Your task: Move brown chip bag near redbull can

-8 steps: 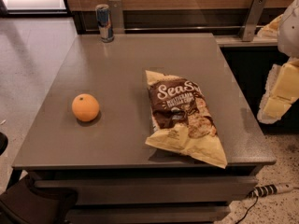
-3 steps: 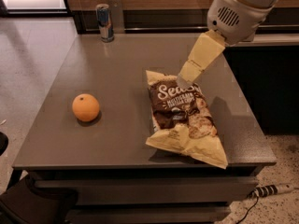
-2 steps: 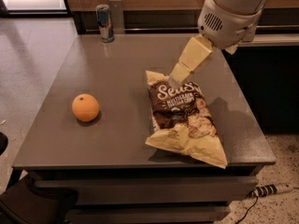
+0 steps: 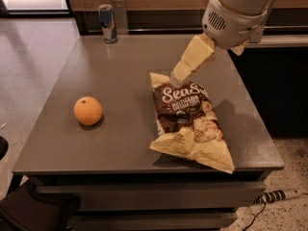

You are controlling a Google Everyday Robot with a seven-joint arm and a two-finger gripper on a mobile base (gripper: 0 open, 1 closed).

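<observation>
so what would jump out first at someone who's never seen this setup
The big white arm reaching in from the upper right, its gripper hanging just over the upper middle of the brown chip bag, which lies flat on the right half of the grey table. Next come the bright orange on the left side and the redbull can standing at the far-left corner.

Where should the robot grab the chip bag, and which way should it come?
Probably the upper middle of the brown chip bag, coming from above. The bag lies flat on the table, so its crinkly middle gives something to pinch, and the gripper hangs right over that part.
</observation>
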